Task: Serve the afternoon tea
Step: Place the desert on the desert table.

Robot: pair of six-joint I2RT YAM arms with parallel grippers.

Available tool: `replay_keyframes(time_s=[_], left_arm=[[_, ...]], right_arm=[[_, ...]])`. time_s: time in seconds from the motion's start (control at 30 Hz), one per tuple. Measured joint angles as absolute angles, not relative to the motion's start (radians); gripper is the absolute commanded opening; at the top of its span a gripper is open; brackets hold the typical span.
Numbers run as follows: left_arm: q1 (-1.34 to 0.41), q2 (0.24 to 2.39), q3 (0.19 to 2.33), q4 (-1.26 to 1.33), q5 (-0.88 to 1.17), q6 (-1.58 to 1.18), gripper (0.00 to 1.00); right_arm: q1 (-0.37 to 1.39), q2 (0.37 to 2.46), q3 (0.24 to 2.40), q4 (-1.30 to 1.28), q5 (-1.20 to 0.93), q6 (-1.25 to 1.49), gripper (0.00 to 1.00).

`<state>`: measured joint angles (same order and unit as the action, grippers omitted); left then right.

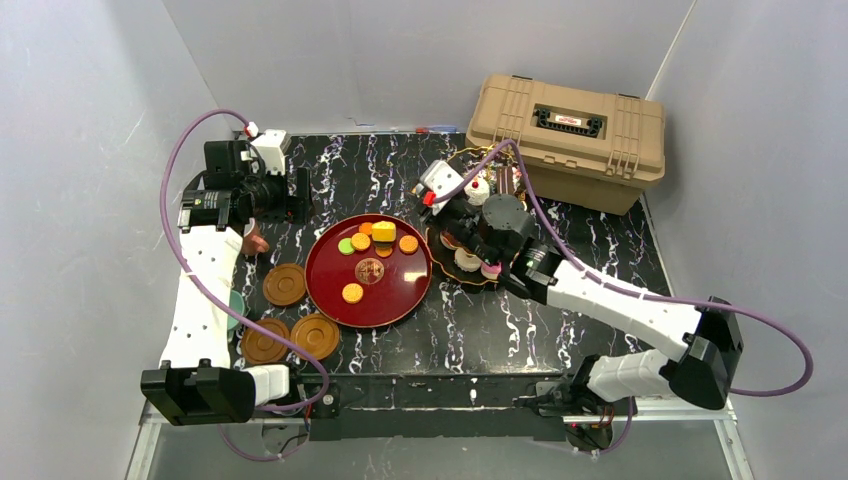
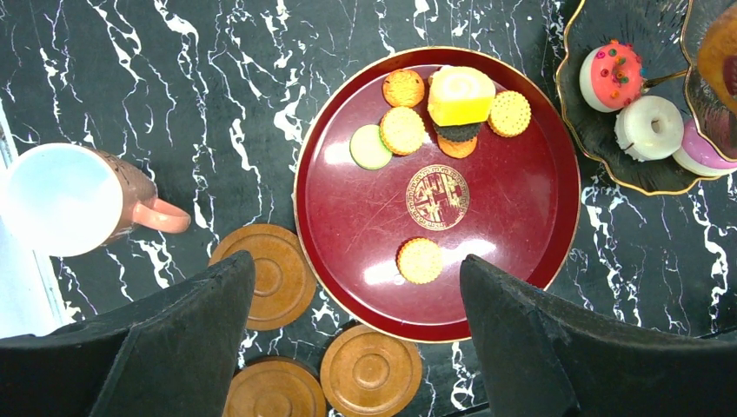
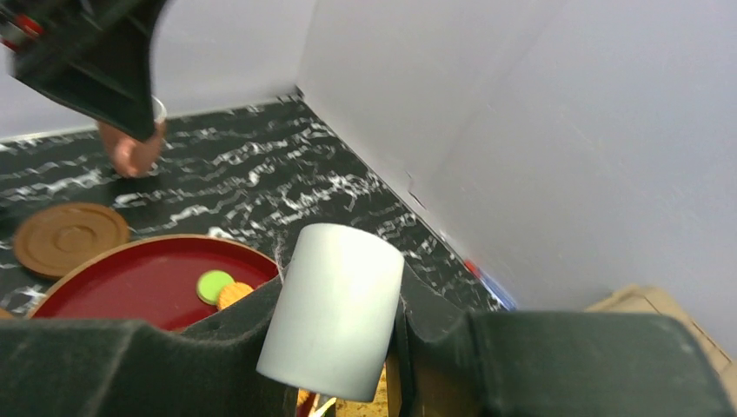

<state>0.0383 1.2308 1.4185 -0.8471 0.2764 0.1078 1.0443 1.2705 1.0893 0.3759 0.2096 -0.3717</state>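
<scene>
The dark glass stand (image 1: 478, 278) with gold rims carries donuts (image 2: 647, 129) and a pink sprinkled cake (image 2: 611, 76). A red round tray (image 1: 369, 300) holds several biscuits and a yellow roll cake (image 2: 461, 97). Three brown saucers (image 1: 285, 284) lie left of the tray. The pinkish cup (image 2: 69, 200) stands by them. The teal cup (image 1: 235, 305) is mostly hidden by my left arm. My left gripper (image 2: 355, 261) is open and empty, high above the left side of the table. My right gripper (image 3: 339, 291), over the stand, is shut on a pale grey-white cylinder (image 3: 330, 330).
The tan plastic case (image 1: 568, 135) stands at the back right, just behind the stand. Grey walls close in the black marble table (image 1: 560, 250) on three sides. My left arm runs along the table's left edge.
</scene>
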Motion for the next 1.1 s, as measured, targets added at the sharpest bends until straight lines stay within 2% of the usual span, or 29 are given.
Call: replay_keyframes(time_s=[0.43,0.63,0.9,1.1], left_arm=[[0.045,1.23,1.424,-0.852,0.277,0.108,0.85],[0.045,1.23,1.432,-0.861,0.277,0.108,0.85],[0.045,1.23,1.435,-0.867,0.277,0.108,0.86],[0.045,1.23,1.435,-0.868,0.277,0.108,0.86]], right_arm=[[0.995,1.31,1.034,0.423,0.254,-0.421,0.04],[0.992,1.31,1.002,0.439,0.279,-0.427,0.13],[0.989,1.308,0.965,0.466,0.31,-0.434,0.36],[0.989,1.296,0.957,0.47,0.302,-0.429,0.45]])
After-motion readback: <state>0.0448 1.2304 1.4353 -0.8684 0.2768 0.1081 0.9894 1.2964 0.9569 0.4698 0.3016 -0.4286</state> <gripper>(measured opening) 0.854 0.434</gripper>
